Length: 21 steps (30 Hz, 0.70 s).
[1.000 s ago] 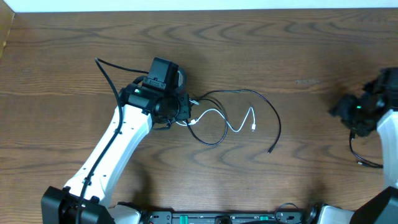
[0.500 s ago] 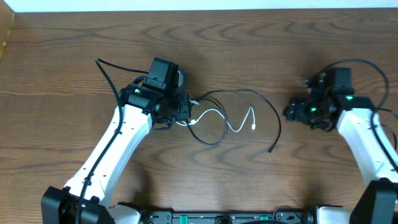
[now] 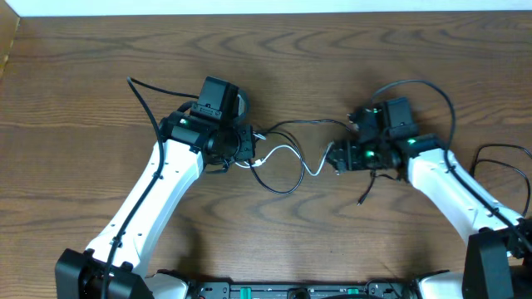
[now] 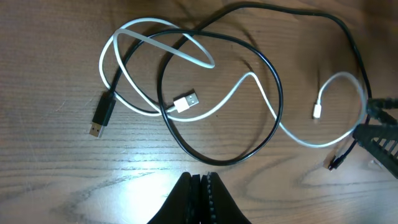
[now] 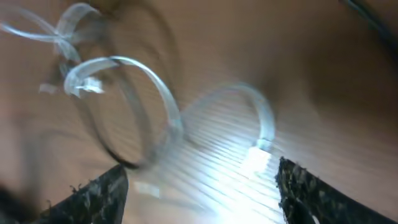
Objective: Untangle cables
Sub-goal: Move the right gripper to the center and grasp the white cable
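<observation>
A thin white cable (image 3: 287, 154) and a thin black cable (image 3: 312, 124) lie looped through each other at the table's middle. In the left wrist view the white cable (image 4: 249, 81) crosses the black loop (image 4: 273, 106), with its USB plug (image 4: 185, 101) inside the loop and the black plug (image 4: 102, 117) at the left. My left gripper (image 4: 202, 186) is shut and empty, just left of the tangle (image 3: 241, 149). My right gripper (image 3: 337, 158) is open over the white cable's small plug end (image 5: 258, 149); the right wrist view is blurred.
Thicker black arm cords (image 3: 141, 95) (image 3: 424, 87) arc behind the left arm and over the right arm. The black cable's free end (image 3: 362, 199) lies below the right gripper. The wooden table (image 3: 75, 66) runs to a white strip at the back.
My right arm has swung in from the far right edge to the white cable's right end. The left arm and the cables have not moved.
</observation>
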Each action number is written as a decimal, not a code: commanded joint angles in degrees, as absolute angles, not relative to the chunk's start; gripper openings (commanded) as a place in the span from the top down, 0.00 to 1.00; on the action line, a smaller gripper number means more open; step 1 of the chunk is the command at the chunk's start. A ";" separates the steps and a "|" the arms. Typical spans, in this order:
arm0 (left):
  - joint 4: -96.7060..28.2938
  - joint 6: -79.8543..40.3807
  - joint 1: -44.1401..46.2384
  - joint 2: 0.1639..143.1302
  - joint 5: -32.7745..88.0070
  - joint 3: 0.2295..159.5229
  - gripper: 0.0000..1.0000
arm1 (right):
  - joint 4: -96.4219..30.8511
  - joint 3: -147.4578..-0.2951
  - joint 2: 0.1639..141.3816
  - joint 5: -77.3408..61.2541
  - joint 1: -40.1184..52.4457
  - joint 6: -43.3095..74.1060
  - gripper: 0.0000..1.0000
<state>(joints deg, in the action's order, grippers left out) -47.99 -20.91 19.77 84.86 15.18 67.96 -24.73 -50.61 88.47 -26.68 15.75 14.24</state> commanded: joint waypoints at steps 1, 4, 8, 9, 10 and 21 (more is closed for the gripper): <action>-48.14 -20.38 19.75 85.36 15.86 67.70 0.92 | -21.43 -50.52 88.40 -32.01 18.35 22.37 0.32; -48.16 -20.38 19.75 85.36 15.86 67.70 0.92 | -19.92 -50.52 88.42 -27.29 20.23 26.20 0.36; -48.16 -20.38 19.75 85.36 15.86 67.70 0.92 | -21.47 -50.50 88.42 -20.91 22.35 29.93 0.36; -48.16 -20.38 19.75 85.36 15.86 67.70 0.92 | -22.13 -50.50 88.42 -19.99 22.92 30.46 0.37; -48.16 -20.38 19.75 85.36 15.86 67.70 0.92 | -22.48 -50.50 88.42 -19.55 23.24 30.87 0.38; -48.21 -20.38 19.75 85.36 15.86 67.72 0.92 | -23.27 -50.48 88.42 -15.07 24.86 31.73 0.86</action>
